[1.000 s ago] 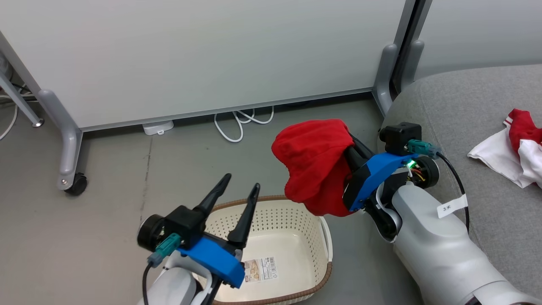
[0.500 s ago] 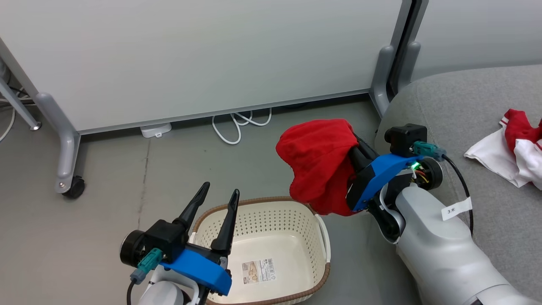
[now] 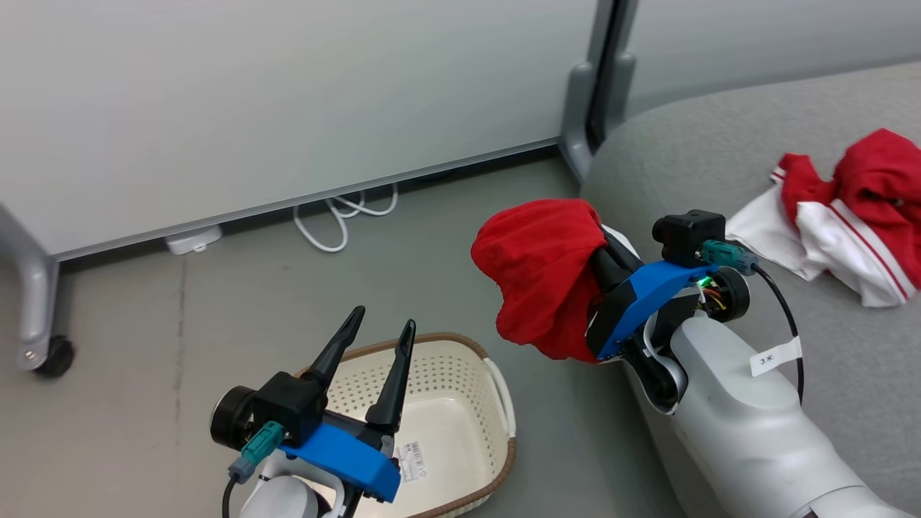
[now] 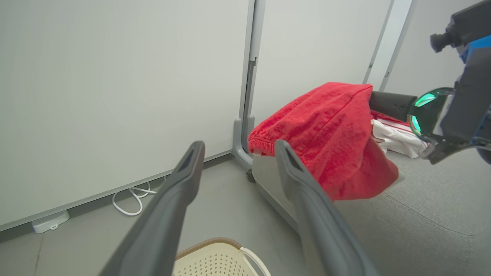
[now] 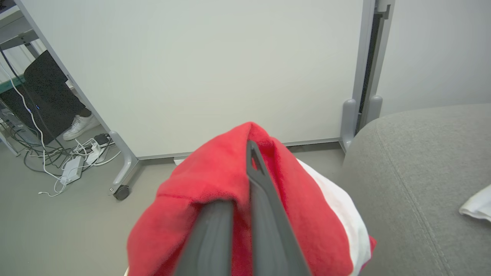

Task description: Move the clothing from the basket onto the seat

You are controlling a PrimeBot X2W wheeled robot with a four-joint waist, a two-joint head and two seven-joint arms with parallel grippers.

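Pale forearms (image 3: 748,432), blue wrist brackets (image 3: 647,286), dark claw fingers (image 3: 393,381), teal connectors (image 3: 723,253), black cable (image 3: 788,311).

One basket (image 3: 450,368); one seat (image 3: 719,144); two bundles of clothing (image 3: 540,280) (image 3: 867,191)

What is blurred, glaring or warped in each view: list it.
Head view: even, soft light, sharp, a green lamp glowing on the right wrist. Left wrist view: the left gripper looms soft-edged; partition posts lean from the wide lens. Right wrist view: the right gripper blurred against the red clothing.
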